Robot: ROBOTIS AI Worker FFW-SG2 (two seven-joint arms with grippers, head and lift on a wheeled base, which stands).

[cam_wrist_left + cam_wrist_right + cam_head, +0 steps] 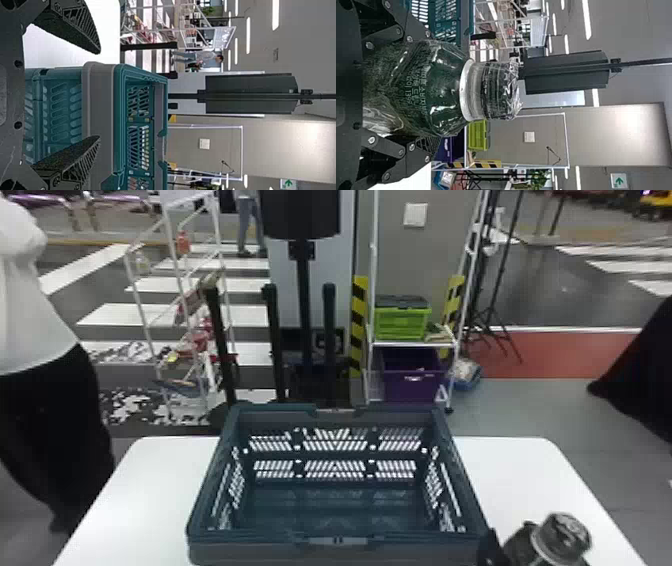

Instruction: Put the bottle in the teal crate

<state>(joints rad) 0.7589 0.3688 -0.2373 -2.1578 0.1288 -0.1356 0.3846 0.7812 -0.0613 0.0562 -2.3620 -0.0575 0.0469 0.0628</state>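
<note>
White table (510,475), one, gray floor (550,410) past it. Right gripper (492,549): closed around the bottle (562,537), count one. Bottle sits between its two fingers, one each side, neck and cap sticking out past them. Cap end up, long axis roughly vertical. Position: outside the teal crate (332,552), just off its near right corner. Left gripper (99,95): fingers spread, nothing between them gripped; side of crate behind. Crate, one, upright on table, open top facing up. Farther back: one rack (412,344) on the right, one green crate (400,324) with dark lid on its shelf, one purple bin (412,382) below. Behind that, gray wall panel (425,255), one white plate (415,215) on it.
</note>
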